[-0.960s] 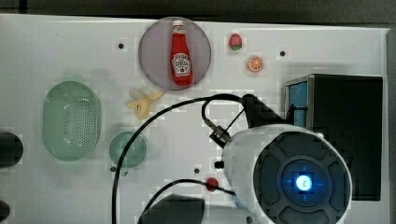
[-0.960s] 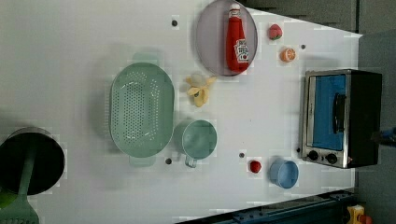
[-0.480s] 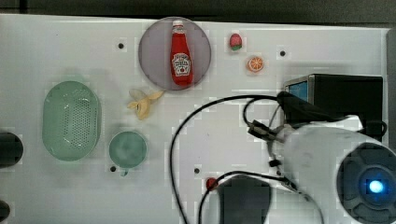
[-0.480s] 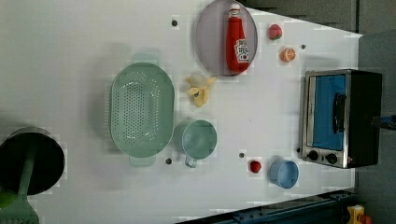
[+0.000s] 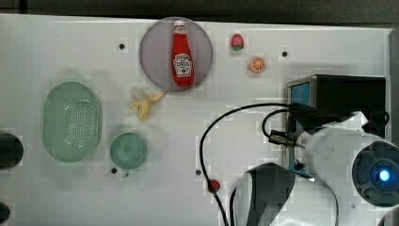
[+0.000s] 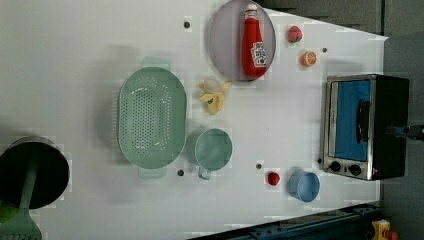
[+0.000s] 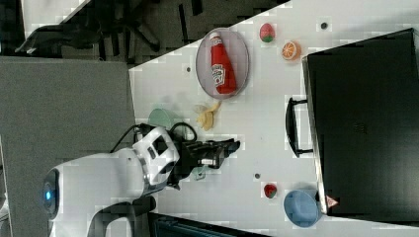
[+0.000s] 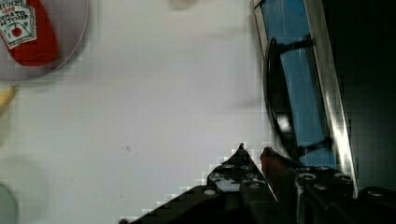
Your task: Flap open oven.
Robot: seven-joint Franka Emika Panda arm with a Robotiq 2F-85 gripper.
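glossy blue glass oven (image 6: 365, 127) door (metal-framed), matt white table (image 6: 90, 50)

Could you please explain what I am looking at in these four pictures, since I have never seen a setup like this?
This is a single white robot arm working over a white table. Three pictures come from fixed cameras around the scene; the fourth comes from a camera on the arm's wrist, looking past its black gripper.

The gripper's two fingers stand close together and hold nothing. In the wrist view they sit near the black bar handle of the boxy toaster oven with the blue glass door, which is closed.

Also on the table: a red ketchup bottle lying on a round grey plate, a peeled banana, a pale green perforated colander, a green cup, a blue bowl, a small strawberry-like toy and an orange slice.
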